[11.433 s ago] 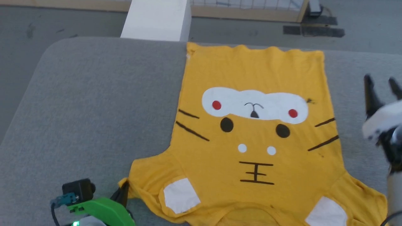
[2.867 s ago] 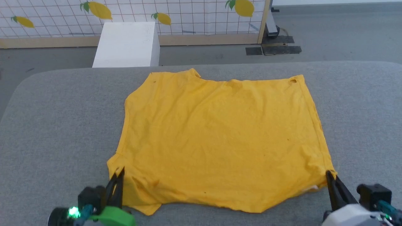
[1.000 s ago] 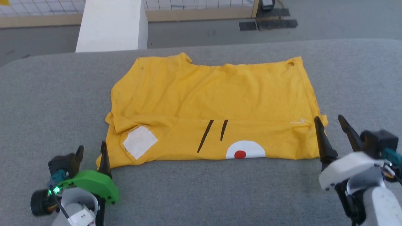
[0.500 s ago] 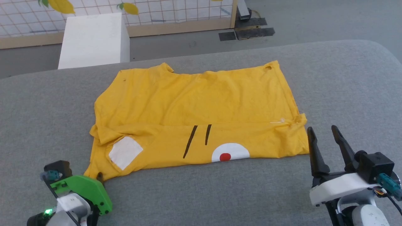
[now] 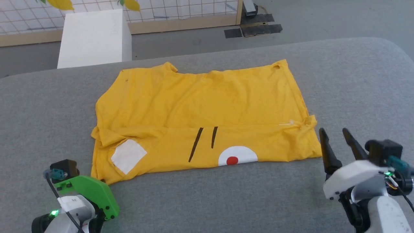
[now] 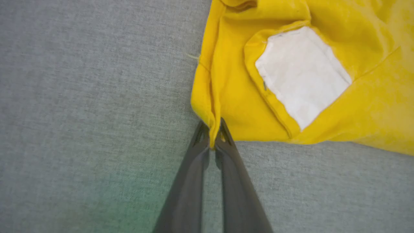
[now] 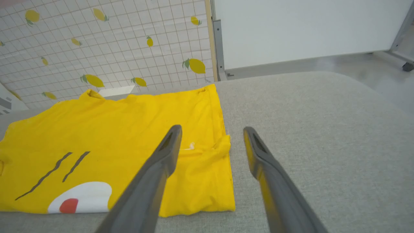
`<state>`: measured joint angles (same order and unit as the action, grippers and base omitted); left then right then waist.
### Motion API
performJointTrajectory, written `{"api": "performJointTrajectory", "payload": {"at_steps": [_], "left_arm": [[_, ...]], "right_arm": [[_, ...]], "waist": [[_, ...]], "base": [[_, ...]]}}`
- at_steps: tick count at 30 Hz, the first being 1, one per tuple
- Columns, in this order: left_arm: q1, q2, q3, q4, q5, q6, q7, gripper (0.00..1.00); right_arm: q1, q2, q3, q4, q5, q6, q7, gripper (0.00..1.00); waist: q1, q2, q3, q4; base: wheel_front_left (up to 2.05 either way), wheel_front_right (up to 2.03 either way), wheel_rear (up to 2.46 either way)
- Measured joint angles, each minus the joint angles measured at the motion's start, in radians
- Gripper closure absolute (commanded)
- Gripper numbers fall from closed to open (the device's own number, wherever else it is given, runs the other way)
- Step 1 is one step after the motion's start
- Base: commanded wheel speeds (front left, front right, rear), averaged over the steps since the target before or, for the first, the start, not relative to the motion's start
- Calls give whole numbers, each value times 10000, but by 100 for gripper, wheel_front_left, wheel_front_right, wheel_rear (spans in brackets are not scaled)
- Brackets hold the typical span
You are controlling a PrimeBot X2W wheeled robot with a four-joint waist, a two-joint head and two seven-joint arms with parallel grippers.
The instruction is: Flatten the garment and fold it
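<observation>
Garment (image 5: 207,106): lies mid-counter, plain yellow back up, with the near strip turned over onto it. The strip shows print: a white patch (image 6: 300,74), two dark whisker strokes (image 5: 203,140) and a white half-oval with a red dot (image 5: 237,157).

Left tool (image 6: 213,142): fingers closed, pinching the hem at the near-left corner of the turned strip. The cloth bunches into a small ridge just above the tips. Judgement: the corner is held to tension or drag that side, since the left end of the fold is rumpled and sits skewed.

Right tool (image 5: 332,130): fingers half open, holding nothing, raised just beside the near-right corner, which is crumpled. Judgement: it is positioned to take that corner so both ends can be handled together.

Counter (image 5: 355,81): grey woven fabric cover, rounded corners, flat. Likely grippy, so cloth may drag rather than slide.

Room: grey floor (image 5: 323,19), a white box (image 5: 93,35) behind the counter, and a gridded lemon-print panel (image 7: 97,48) on a wooden base.
</observation>
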<state>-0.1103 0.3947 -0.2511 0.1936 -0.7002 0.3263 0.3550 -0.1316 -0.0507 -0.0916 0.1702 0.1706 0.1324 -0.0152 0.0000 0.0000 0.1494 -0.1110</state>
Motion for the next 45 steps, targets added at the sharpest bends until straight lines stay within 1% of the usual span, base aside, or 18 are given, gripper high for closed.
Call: {"api": "performJointTrajectory", "payload": {"at_steps": [4,7,13,14,15,16,18,19,21,23,28,32,35,40,45], "left_arm": [[0,-67,-117,-54,0,-100,-111,100],[-2,-127,-194,-82,0,-192,-222,100],[-68,-123,-288,-117,52,-420,-320,100],[-93,-123,-303,-119,54,-441,-322,100],[-110,-123,-316,-109,54,-451,-330,100],[-127,-123,-339,-109,54,-474,-378,100],[-140,-123,-370,-105,86,-529,-499,100],[-143,-125,-385,-102,102,-558,-583,100],[-142,-142,-401,-79,211,-614,-853,100],[-142,-155,-397,-54,370,-662,-1258,100],[-142,-155,-213,-67,972,-619,-2984,100],[-101,-171,-81,-265,1484,-213,-4132,100],[141,-174,-13,-637,1726,77,-4495,100],[1397,-146,-2,-1336,1730,464,-4385,100],[2698,-88,-71,-1948,1544,849,-3641,100]], "right_arm": [[-593,6,-635,1078,247,-2,2522,0],[-1019,-4,-986,1582,40,-2,4326,0],[-1951,6,-1348,2096,-512,-2,6955,0],[-2006,-4,-1365,2144,-589,-2,7396,10],[-2078,-13,-1367,2134,-612,-2,7756,29],[-2166,-42,-1315,2102,-736,-2,8144,64],[-2227,-50,-1283,1960,-872,-2,8594,100],[-2221,-48,-1262,1866,-888,-2,8690,100],[-2169,-19,-1177,1649,-907,-2,8550,100],[-2073,4,-1108,1398,-905,-2,7873,100],[-1682,2,-905,790,-470,-2,5517,100],[-1062,10,-784,282,-86,-2,3858,100],[-370,10,-738,-159,150,0,3133,100],[1084,21,-777,-936,579,0,2886,100],[2461,29,-1195,-1407,842,2,3492,100]], "waist": [[0,0,42,203],[0,0,102,347],[0,0,327,544],[0,0,359,578],[0,0,388,607],[0,0,418,632],[0,0,457,670],[0,0,463,686],[0,0,444,691],[0,0,397,676],[0,0,165,629],[0,0,-113,616],[0,0,-355,633],[1,0,-802,649],[0,0,-1111,666]], "base": [[0,0,0],[0,0,0],[0,0,0],[0,0,0],[0,0,0],[0,0,0],[0,0,0],[0,0,0],[0,0,0],[0,0,0],[0,0,0],[0,0,0],[0,0,0],[0,0,0],[0,0,0]]}}
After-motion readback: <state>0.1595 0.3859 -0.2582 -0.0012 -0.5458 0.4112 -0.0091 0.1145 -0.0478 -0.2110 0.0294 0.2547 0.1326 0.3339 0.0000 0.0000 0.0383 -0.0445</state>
